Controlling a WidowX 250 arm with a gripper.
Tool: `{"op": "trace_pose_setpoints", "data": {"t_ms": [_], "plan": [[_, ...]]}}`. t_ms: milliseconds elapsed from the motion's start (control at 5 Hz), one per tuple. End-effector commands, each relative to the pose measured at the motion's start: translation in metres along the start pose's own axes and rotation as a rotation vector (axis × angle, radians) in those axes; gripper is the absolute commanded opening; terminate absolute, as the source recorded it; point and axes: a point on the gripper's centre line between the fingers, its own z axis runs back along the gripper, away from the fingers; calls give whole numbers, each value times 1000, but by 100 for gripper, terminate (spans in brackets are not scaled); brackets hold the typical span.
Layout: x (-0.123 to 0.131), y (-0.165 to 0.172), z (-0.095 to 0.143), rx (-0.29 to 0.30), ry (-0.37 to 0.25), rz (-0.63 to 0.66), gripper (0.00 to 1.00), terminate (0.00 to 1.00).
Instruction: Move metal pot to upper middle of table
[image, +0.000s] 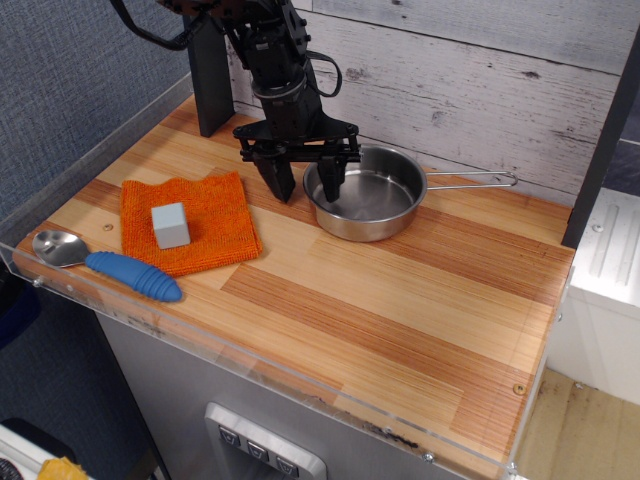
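Note:
The metal pot (370, 195) is a shallow shiny steel pan standing on the wooden table (400, 300) near the back wall, about mid-width, its thin wire handle (475, 181) pointing right. My black gripper (305, 186) hangs over the pot's left rim. It is open: one finger (281, 181) is outside the pot on the left, the other (331, 184) is inside the pot. The rim lies between them and neither finger presses it.
An orange cloth (200, 232) with a grey cube (170, 224) lies at the left. A metal spoon with a blue handle (105, 262) lies at the front left. A dark post (208, 75) stands at the back left; a clear acrylic rim (250, 372) edges the table.

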Motion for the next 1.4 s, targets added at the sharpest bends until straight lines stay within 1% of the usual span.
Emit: {"op": "trace_pose_setpoints", "data": {"t_ms": [0,200,400,600,800,1200], "plan": [[15,-3,35,-14,-94,-9,100,0],[21,-8,61,-18,-143,-5,100,0],[19,-18,92,-23,-181,-22,100,0],[10,-24,126,-52,-234,-22,100,0],[-2,-32,141,-6,-237,-25,100,0],[-2,-32,141,-6,-237,-25,100,0]]}}
